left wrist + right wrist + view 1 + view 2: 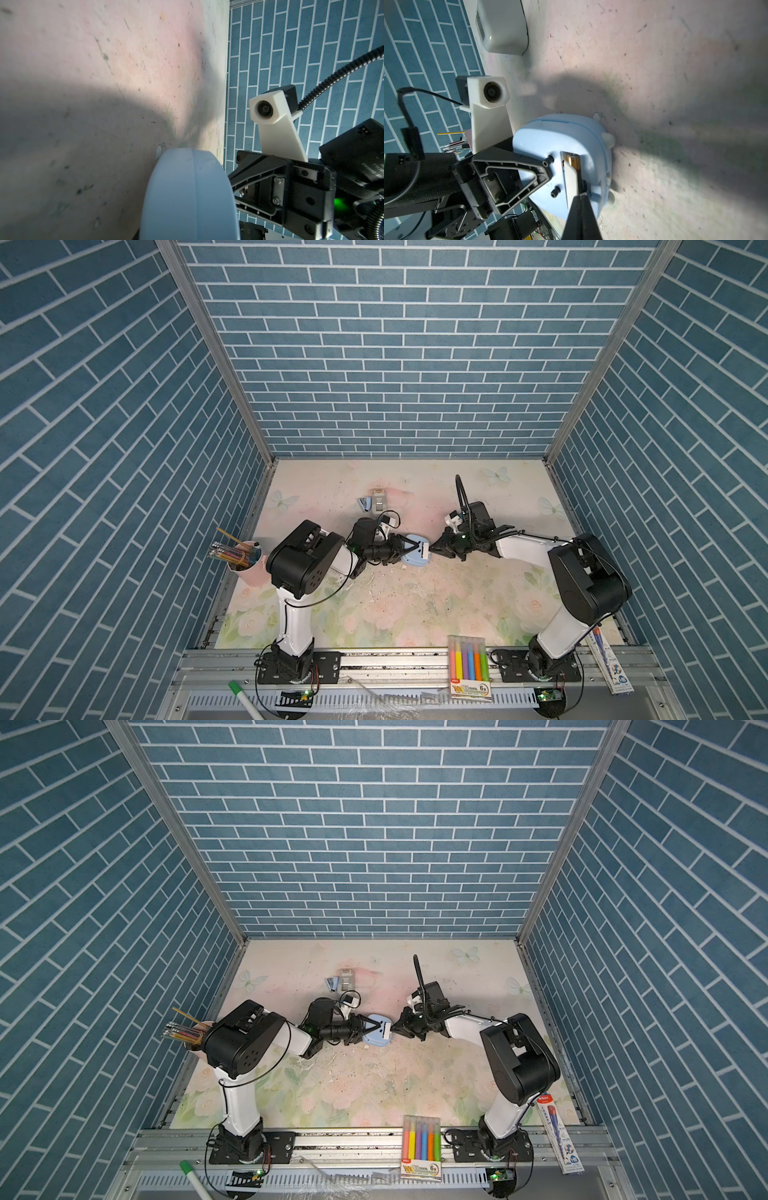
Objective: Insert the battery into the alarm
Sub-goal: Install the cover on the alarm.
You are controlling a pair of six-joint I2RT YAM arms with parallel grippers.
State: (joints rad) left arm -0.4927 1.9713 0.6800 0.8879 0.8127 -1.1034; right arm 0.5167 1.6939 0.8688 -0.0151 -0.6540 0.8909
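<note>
Right wrist view: battery point(572, 161) lies lengthwise in alarm point(550, 135), gold end showing.

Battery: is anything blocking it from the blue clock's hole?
Nothing visible blocks it. The battery, gold end showing, already sits in the open slot in the alarm; right fingers are at it, left fingers hold the alarm.

The highlighter pack point(468, 664) bears a "6" on its label (other print too small).
</note>
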